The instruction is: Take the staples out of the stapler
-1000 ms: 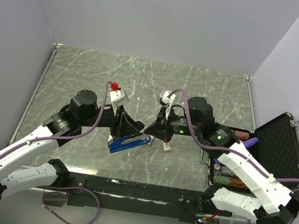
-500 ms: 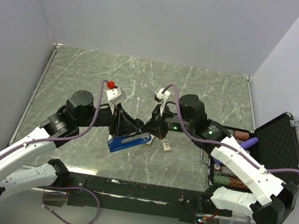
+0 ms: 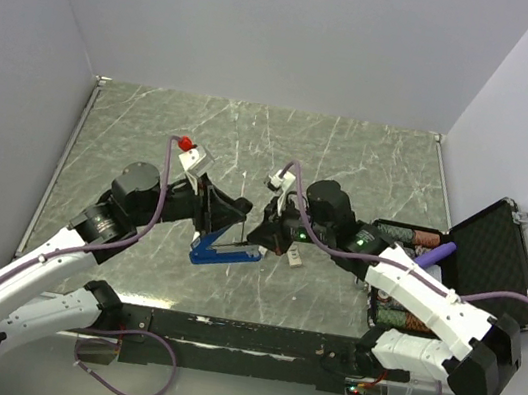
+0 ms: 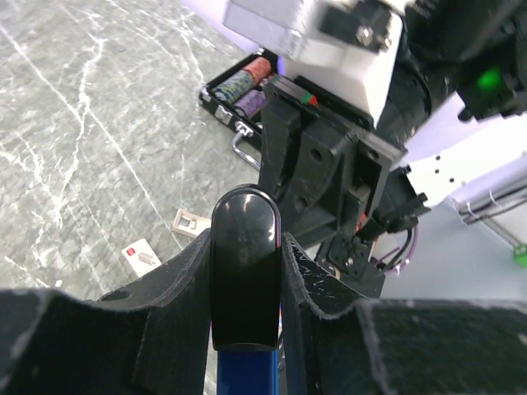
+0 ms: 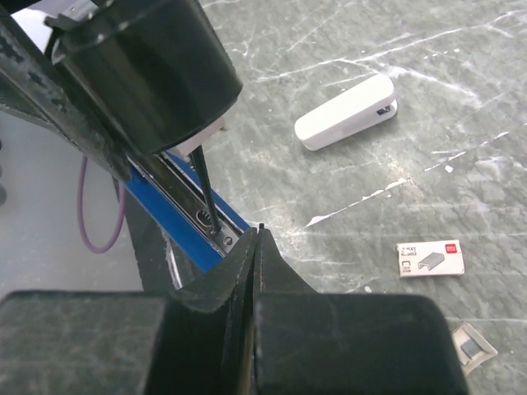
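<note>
The blue stapler (image 3: 226, 255) is held up above the table, hinged open. My left gripper (image 3: 223, 219) is shut on its black top (image 4: 244, 271) and holds it raised above the blue base (image 5: 169, 216). A thin black rod (image 5: 204, 193) runs from the top down into the open metal channel. My right gripper (image 3: 263, 236) is shut, and its fingertips (image 5: 252, 247) sit right at the front end of the blue base. I cannot tell whether anything is pinched between them. No staples show clearly in the channel.
A pale white bar (image 5: 346, 111) lies on the marble behind the stapler. A small staple box (image 5: 430, 257) and another open box (image 5: 473, 350) lie to the right. An open black case (image 3: 492, 261) with poker chips (image 3: 407, 313) stands at the right edge.
My left gripper has lifted the black top, so the stapler has opened and its blue base lies flatter. My right gripper has moved left and down to the base's front end.
</note>
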You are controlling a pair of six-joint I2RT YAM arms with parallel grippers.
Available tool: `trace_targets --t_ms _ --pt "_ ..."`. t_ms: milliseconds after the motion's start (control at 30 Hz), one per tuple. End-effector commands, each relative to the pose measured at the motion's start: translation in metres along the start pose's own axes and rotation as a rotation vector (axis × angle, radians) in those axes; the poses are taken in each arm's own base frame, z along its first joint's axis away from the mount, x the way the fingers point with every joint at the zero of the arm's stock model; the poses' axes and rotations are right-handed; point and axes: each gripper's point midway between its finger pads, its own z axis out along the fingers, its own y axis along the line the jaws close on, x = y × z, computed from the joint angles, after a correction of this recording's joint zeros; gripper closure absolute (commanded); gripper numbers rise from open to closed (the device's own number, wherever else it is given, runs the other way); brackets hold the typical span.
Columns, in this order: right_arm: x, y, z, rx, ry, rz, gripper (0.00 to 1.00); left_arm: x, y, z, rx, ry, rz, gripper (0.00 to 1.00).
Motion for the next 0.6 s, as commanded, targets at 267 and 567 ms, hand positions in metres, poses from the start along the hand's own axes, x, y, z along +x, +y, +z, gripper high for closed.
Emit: trace_targets --t_ms 267,567 --pt "0.008 0.012 0.023 -0.036 -0.018 0.036 1.0 -0.084 -0.003 -0.01 -0.061 -0.375 -0.016 0.99" --pt "0.011 0.007 0.046 -0.037 -0.011 0.058 1.0 -0.095 0.016 -0.002 -0.133 -0.44 -0.024 0.99"
